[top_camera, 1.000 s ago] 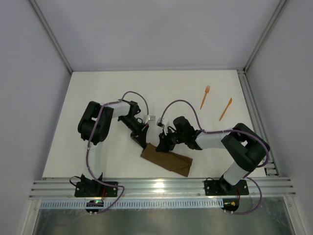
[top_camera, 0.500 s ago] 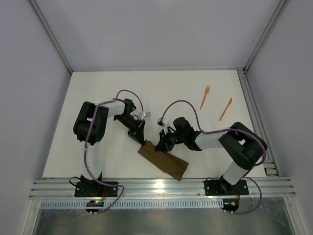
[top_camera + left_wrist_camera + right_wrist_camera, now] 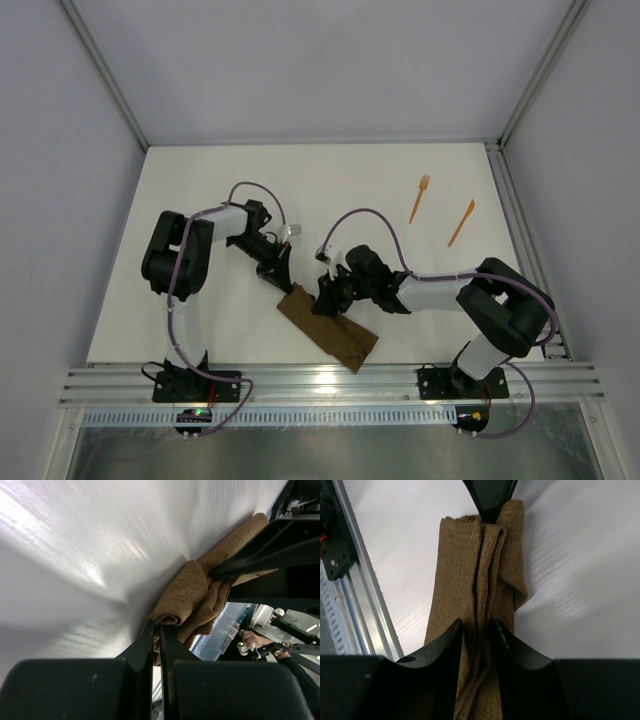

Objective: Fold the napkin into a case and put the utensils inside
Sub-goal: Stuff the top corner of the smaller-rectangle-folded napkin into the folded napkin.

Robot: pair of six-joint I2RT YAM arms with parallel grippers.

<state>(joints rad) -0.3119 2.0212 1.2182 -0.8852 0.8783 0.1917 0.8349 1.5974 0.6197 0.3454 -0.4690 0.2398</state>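
The left claw (image 3: 156,629) is pinched together on the end of the case (image 3: 182,592). The right claw (image 3: 476,630) clamps a ridge of its layers just beside. The brown strip lies diagonally near the table's (image 3: 200,190) front edge. The orange fork (image 3: 419,198) and pointed utensil (image 3: 461,222) lie side by side, at the back right.

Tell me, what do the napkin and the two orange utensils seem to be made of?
The napkin looks like coarse woven cloth, brown and matte: the weave shows and it folds softly. The fork and the pointed piece are probably plastic, plain orange and thin; they are too small to tell the finish.
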